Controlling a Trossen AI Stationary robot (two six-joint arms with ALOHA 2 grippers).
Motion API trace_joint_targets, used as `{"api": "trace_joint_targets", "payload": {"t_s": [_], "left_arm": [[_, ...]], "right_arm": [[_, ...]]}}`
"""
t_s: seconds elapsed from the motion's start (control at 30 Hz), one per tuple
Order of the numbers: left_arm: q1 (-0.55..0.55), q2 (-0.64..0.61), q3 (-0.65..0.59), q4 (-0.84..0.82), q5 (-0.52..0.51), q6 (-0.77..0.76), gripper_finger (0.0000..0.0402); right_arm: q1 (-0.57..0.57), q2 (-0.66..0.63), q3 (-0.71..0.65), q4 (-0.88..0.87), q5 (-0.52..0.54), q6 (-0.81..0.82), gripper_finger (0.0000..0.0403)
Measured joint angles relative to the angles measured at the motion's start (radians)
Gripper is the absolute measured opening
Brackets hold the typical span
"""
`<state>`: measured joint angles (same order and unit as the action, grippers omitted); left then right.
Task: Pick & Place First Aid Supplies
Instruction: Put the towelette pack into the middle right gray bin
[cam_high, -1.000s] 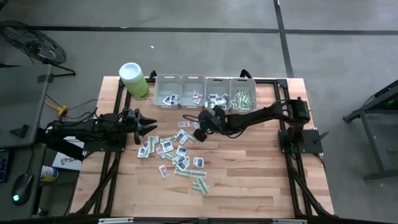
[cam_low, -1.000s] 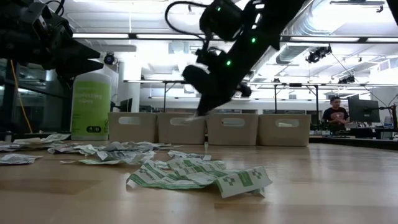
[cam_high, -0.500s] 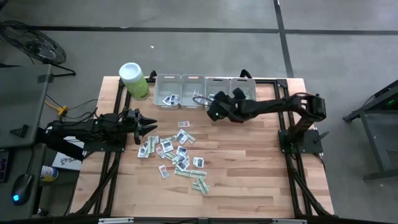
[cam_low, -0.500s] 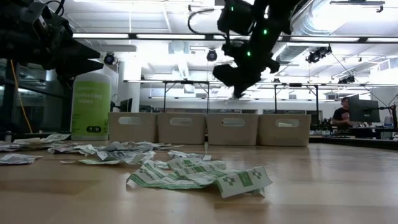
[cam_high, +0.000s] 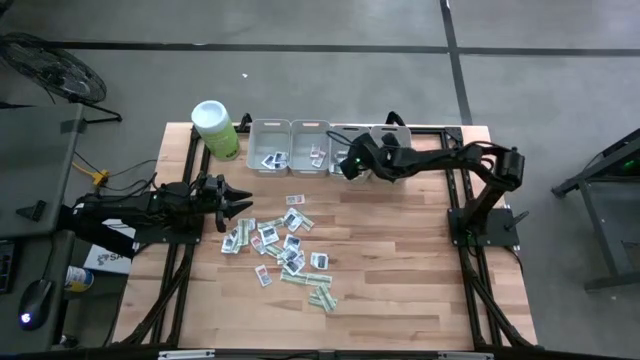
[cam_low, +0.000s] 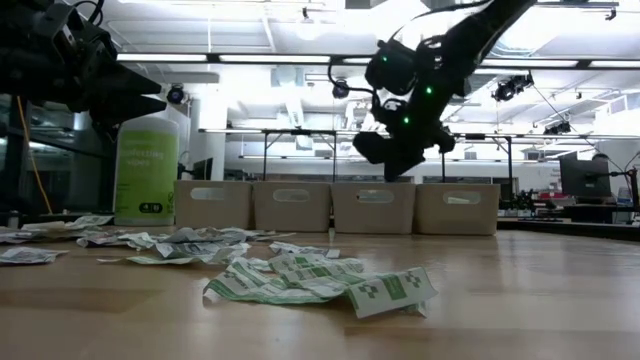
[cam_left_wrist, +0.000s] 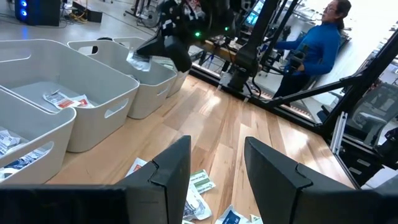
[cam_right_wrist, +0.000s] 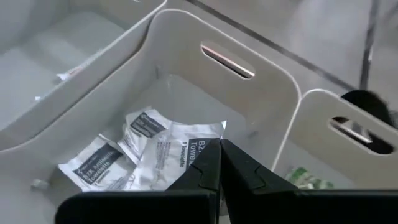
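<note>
Right gripper (cam_right_wrist: 219, 163) clenched on white packet (cam_right_wrist: 180, 149) above third grey bin (cam_right_wrist: 186, 46); left gripper (cam_high: 238, 203) released, idle beside packet pile (cam_high: 283, 247)

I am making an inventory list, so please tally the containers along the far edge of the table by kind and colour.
Grey bins: 4
Lime-green canister with white lid: 1
Total: 5
</note>
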<state>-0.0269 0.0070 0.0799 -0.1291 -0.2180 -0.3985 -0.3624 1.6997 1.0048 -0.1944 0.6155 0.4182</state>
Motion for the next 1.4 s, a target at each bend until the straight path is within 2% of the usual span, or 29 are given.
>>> {"api": "trace_joint_targets", "payload": {"t_s": [0.2, 1.4], "left_arm": [[0.000, 0.000, 0.000, 0.000, 0.000, 0.000, 0.0150], [0.000, 0.000, 0.000, 0.000, 0.000, 0.000, 0.0150]], "right_arm": [[-0.024, 0.000, -0.045, 0.093, -0.041, 0.028, 0.0000], [-0.024, 0.001, -0.046, 0.103, -0.065, 0.000, 0.0001]]}}
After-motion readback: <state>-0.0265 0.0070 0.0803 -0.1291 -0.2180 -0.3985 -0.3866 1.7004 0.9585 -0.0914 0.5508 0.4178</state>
